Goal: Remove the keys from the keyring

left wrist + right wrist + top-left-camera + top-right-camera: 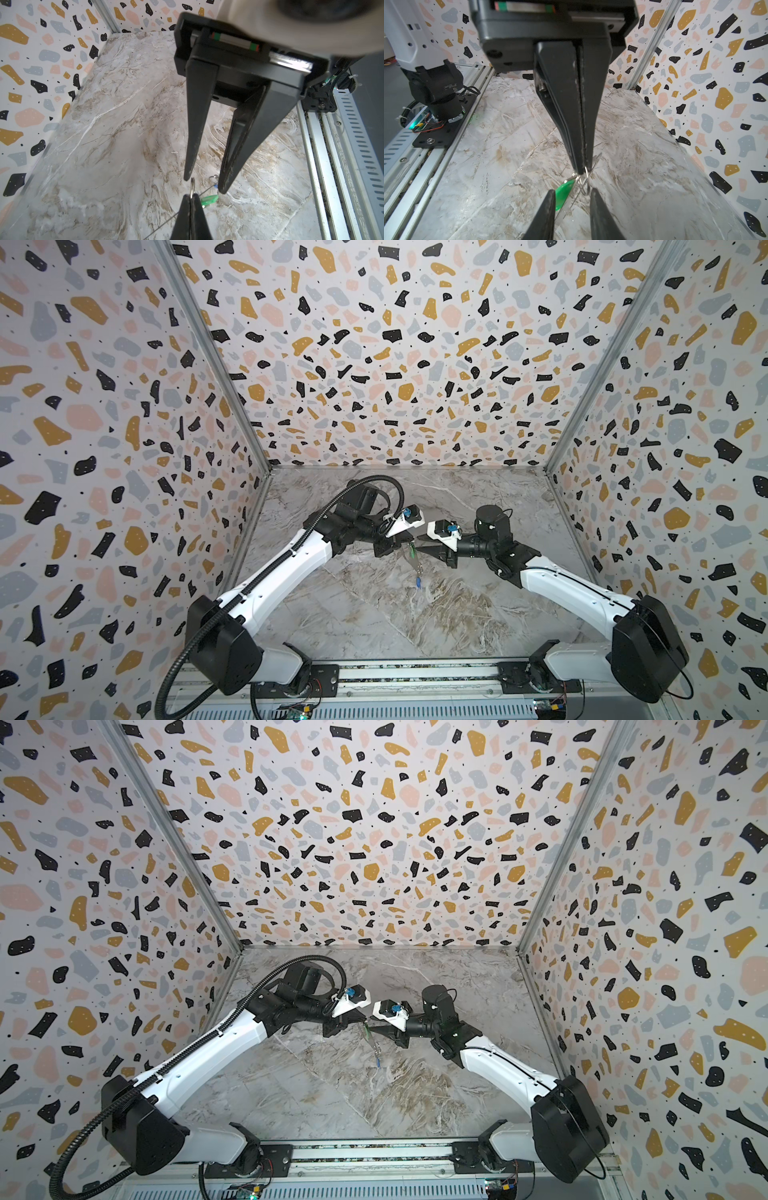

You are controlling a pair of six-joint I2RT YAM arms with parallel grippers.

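Note:
My left gripper (pixel 191 196) is shut on a thin wire ring (pixel 192 184) of the keyring, held above the marble table. The rest of the keyring (pixel 417 565) hangs down from that grip. The green key (pixel 563 194) dangles right beside the ring. The blue key (pixel 418 582) hangs lower, at the keyring's far end. My right gripper (pixel 572 192) is open, tip to tip with the left gripper (pixel 409 542). One of its fingers (pixel 550 199) is against the green key and the other is beyond the ring (pixel 586 184). Nothing is clamped between them.
The marble table (pixel 374 614) is walled by terrazzo-patterned panels on three sides. A metal rail (pixel 415 676) with both arm bases runs along the front edge. Both arms meet near the table's middle.

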